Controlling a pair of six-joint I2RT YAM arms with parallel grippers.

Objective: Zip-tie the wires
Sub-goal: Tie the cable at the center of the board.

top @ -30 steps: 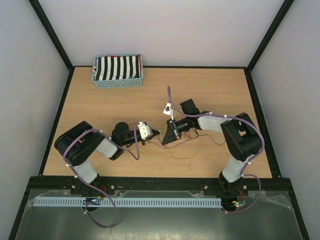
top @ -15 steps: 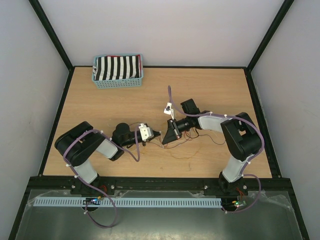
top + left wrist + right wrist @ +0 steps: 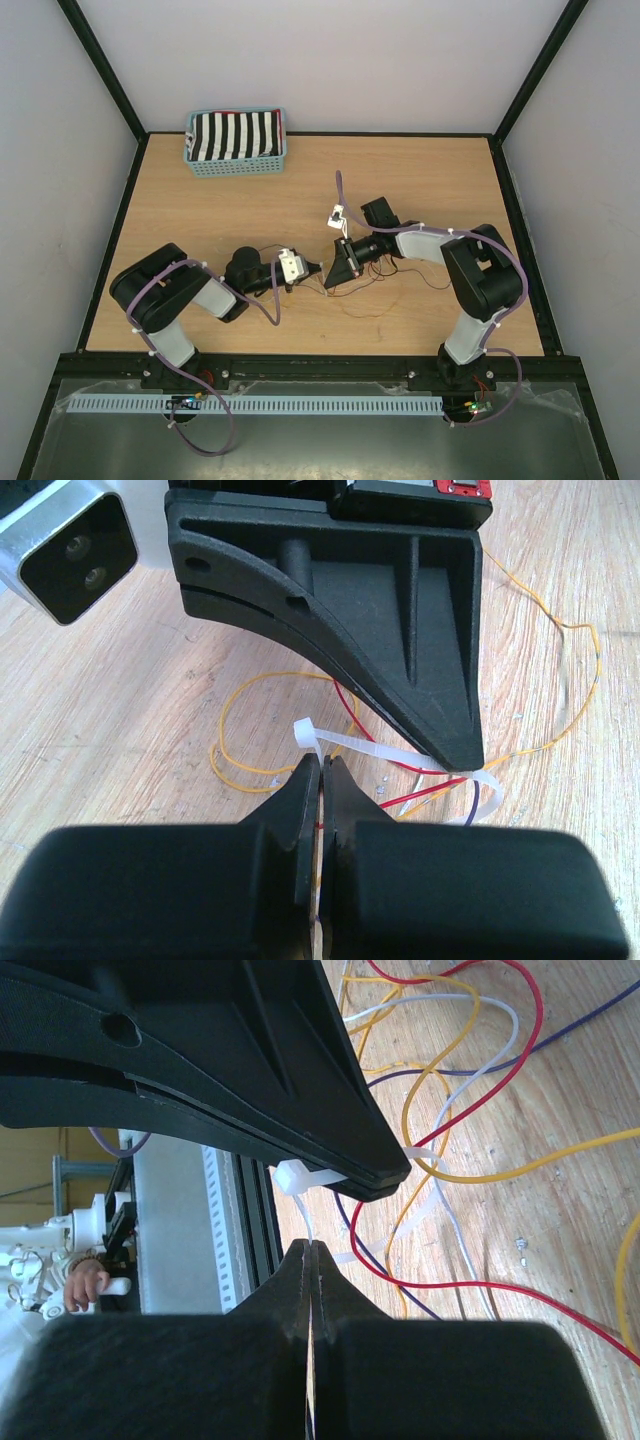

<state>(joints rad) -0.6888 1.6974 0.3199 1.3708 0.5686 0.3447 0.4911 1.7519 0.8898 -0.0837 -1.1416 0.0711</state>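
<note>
Thin orange, red, white and purple wires (image 3: 385,292) lie tangled on the wooden table between the two arms; they also show in the left wrist view (image 3: 262,683) and the right wrist view (image 3: 470,1055). A white zip tie (image 3: 372,750) bends round some of them. My left gripper (image 3: 316,268) (image 3: 322,764) is shut on the zip tie just below its head. My right gripper (image 3: 331,279) (image 3: 310,1248) is shut on the zip tie's thin tail below the head (image 3: 297,1175). The two grippers' tips nearly touch.
A blue basket (image 3: 235,167) with a black-and-white striped cloth stands at the back left. A black frame borders the table, and a white slotted channel (image 3: 250,404) runs along the front below the arm bases.
</note>
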